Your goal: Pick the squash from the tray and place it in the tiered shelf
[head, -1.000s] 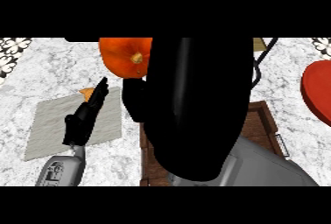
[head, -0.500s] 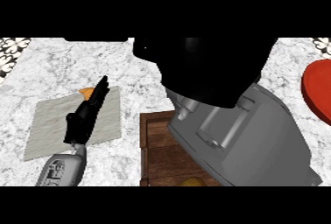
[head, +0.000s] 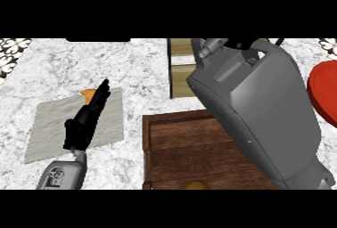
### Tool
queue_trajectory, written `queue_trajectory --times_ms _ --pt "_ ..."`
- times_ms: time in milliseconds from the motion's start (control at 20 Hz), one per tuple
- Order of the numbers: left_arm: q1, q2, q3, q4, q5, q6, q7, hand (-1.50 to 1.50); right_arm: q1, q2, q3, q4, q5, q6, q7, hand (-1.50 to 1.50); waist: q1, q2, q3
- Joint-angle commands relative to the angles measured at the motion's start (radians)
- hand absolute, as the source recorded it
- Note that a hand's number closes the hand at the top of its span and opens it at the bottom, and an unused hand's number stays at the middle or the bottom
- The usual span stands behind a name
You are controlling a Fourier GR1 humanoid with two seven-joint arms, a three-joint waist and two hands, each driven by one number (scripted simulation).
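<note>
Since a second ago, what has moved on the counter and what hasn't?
The right forearm has stretched forward toward the light wooden shelf at the top; its black hand, which filled the middle before, is now out of view, and so is the orange-red round thing seen by it. More of the dark wooden tray shows. The left hand stays over the grey mat, fingers straight.

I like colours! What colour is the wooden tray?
Dark brown tray, seen in the head view.
</note>
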Motion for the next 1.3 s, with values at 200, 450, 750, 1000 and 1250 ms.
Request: queue_trajectory --times_ms 200,450,750,1000,1250 --pt "-0.021 0.033 0.037 0.016 0.026 -0.032 0.002 0.0 0.001 -0.022 -0.026 0.224 0.052 -0.196 -0.147 1.5 0.007 0.004 0.0" --pt "-0.066 -0.023 -0.001 0.047 -0.029 0.033 0.009 0.0 0.045 0.01 -0.142 0.164 -0.047 -0.414 -0.167 1.5 0.004 0.011 0.002" --pt "-0.01 -0.043 -0.033 -0.043 -0.024 0.026 0.043 0.0 0.063 -0.04 -0.214 0.313 -0.141 -0.549 -0.338 1.5 0.009 0.004 0.001" --pt "0.022 -0.014 -0.008 -0.007 -0.009 -0.002 -0.033 0.0 0.008 -0.022 -0.226 0.366 -0.151 -0.552 -0.334 1.5 0.006 0.002 0.0" --pt "0.003 -0.003 0.013 -0.002 0.009 -0.011 0.01 0.0 0.091 -0.108 -0.226 0.443 0.012 -0.507 -0.214 1.5 -0.006 -0.002 -0.001"
